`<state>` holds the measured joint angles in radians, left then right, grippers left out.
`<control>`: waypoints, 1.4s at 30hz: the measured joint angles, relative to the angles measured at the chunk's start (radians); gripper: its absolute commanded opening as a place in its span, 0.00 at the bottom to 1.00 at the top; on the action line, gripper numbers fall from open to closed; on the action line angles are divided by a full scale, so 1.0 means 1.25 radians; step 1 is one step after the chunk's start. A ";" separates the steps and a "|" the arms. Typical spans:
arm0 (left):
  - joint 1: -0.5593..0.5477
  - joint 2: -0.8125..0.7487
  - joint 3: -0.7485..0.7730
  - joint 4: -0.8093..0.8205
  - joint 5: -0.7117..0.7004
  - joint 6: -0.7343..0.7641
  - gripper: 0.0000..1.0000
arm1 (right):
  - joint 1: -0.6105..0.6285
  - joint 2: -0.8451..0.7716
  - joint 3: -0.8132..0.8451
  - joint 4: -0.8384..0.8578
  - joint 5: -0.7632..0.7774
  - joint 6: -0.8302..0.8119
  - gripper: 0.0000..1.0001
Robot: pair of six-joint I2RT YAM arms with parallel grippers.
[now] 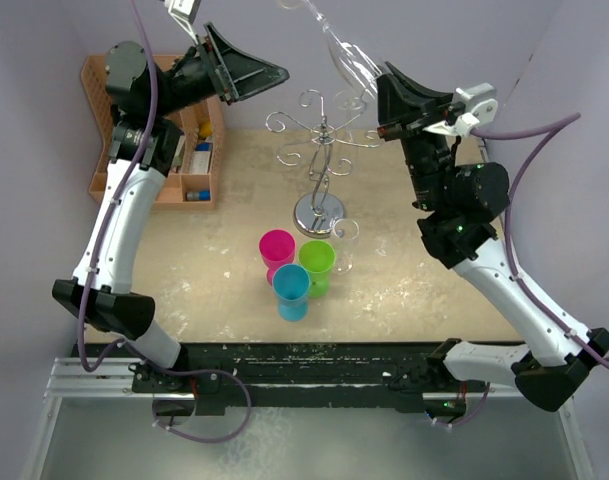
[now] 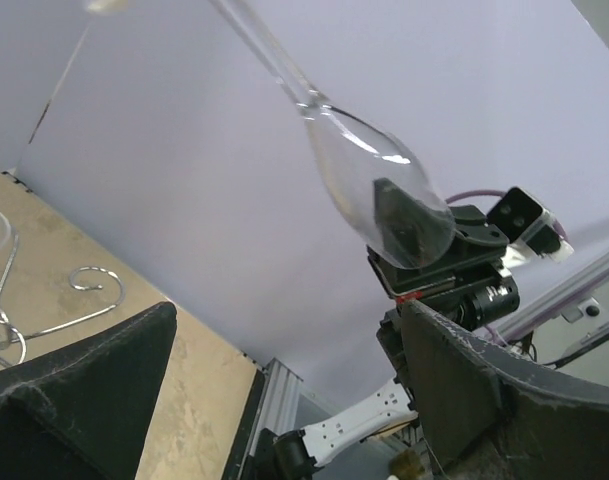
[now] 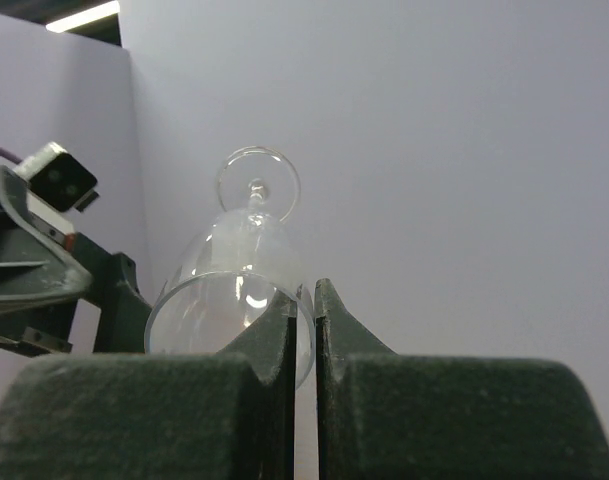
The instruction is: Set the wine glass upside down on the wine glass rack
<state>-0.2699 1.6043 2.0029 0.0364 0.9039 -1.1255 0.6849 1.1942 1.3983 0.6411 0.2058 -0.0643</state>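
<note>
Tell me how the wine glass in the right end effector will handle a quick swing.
Probably fragile: the wine glass looks thin and clear, pinched only at its rim by the right end effector. Likely slippery: smooth wall, small contact, so it may pivot. Its long stem could lever it loose.

Top external: fixed high behind the arm bases, looking down and forward over the whole table (image 1: 424, 200) from a distance.

Left wrist: looks out between its own fingers (image 2: 84, 400), tilted up at the wall, close to the wine glass (image 2: 379, 190).

Right wrist: looks upward over its own fingers (image 3: 134, 410), with the glass rim directly before the lens.

All three views share the glass. Top external and left wrist share the rack (image 1: 322, 150). Left wrist also takes in the right gripper (image 2: 404, 215), and right wrist takes in the left gripper (image 3: 79, 290).
</note>
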 measured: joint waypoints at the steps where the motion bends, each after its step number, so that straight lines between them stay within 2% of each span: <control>1: 0.007 0.004 0.001 0.005 -0.001 -0.007 0.95 | 0.002 -0.001 -0.004 0.018 -0.004 0.000 0.00; 12: 0.031 0.055 0.008 0.061 -0.017 -0.077 0.91 | 0.040 0.033 -0.012 0.107 -0.048 0.004 0.00; 18: 0.031 0.057 0.052 0.097 -0.016 -0.090 0.91 | 0.063 0.078 -0.012 0.114 -0.057 0.004 0.00; 25: 0.043 0.057 0.081 0.125 -0.016 -0.090 0.83 | 0.109 0.095 -0.013 0.121 -0.053 -0.015 0.00; 27: 0.048 0.057 0.081 0.125 -0.016 -0.090 0.78 | 0.123 0.097 -0.013 0.130 -0.048 -0.028 0.00; 32: 0.055 0.057 0.082 0.124 -0.017 -0.091 0.56 | 0.160 0.099 -0.013 0.150 -0.027 -0.056 0.00; 35: 0.065 0.057 0.088 0.126 -0.018 -0.090 0.49 | 0.179 0.109 -0.013 0.158 -0.006 -0.071 0.00; 39: 0.084 0.056 0.097 0.125 -0.016 -0.097 0.26 | 0.220 0.130 -0.024 0.190 0.027 -0.096 0.00; 42: 0.096 0.052 0.104 0.121 -0.027 -0.133 0.16 | 0.246 0.151 -0.029 0.203 0.062 -0.127 0.00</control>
<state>-0.1505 1.6699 2.1330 0.1879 0.8700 -1.2919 0.9928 1.3827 1.3624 0.8951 0.2836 -0.2234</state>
